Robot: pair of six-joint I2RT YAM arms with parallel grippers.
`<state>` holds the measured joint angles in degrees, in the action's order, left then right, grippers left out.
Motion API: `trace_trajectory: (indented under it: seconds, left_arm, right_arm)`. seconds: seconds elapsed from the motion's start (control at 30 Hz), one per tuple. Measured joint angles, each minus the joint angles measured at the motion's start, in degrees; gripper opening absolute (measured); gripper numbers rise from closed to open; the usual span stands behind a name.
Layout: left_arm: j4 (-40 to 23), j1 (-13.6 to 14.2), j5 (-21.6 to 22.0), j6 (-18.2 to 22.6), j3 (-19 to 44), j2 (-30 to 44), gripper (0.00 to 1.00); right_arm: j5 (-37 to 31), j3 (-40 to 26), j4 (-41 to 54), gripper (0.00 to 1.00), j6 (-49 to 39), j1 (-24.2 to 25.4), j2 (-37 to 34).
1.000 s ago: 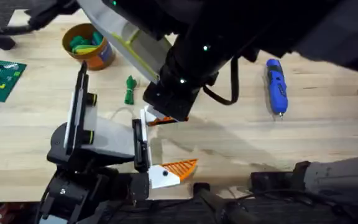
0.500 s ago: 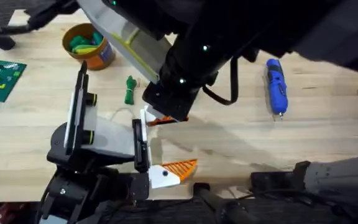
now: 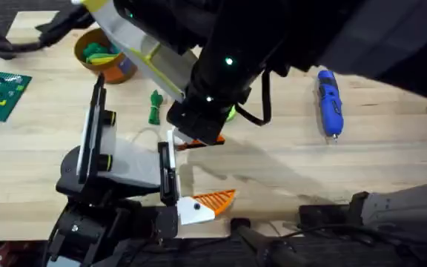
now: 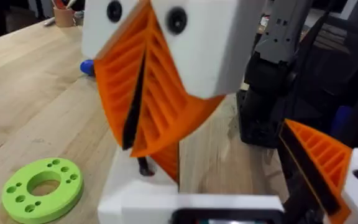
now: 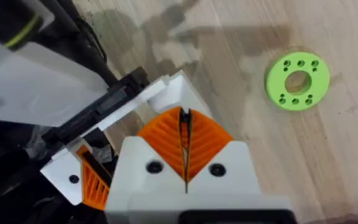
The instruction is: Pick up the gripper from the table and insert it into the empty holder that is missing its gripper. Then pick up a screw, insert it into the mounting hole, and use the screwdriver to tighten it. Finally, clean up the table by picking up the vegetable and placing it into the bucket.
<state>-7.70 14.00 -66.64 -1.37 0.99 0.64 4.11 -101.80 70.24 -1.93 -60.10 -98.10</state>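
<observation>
Since the earlier frame, the right arm shifted slightly toward the bucket. The right gripper stood directly above the holder's mounting hole, pads clamped on the screw, whose lower end met the hole. The left gripper was spread (other finger well apart from the holder). The screwdriver lay well apart from the holder.

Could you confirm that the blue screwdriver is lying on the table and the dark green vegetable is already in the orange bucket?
Not quite. The screwdriver is on the table, but the overhead view shows the vegetable lying on the table too, beside the bucket, not in it.
</observation>
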Motion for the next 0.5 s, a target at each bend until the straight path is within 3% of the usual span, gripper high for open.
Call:
trace_trajectory:
  seconds: [0.5]
  left_arm:
    - [0.0,0.0,0.0,0.0,0.0,0.0,0.986]
  right_arm:
    - [2.4,0.0,0.3,0.008,0.0,0.0,0.0]
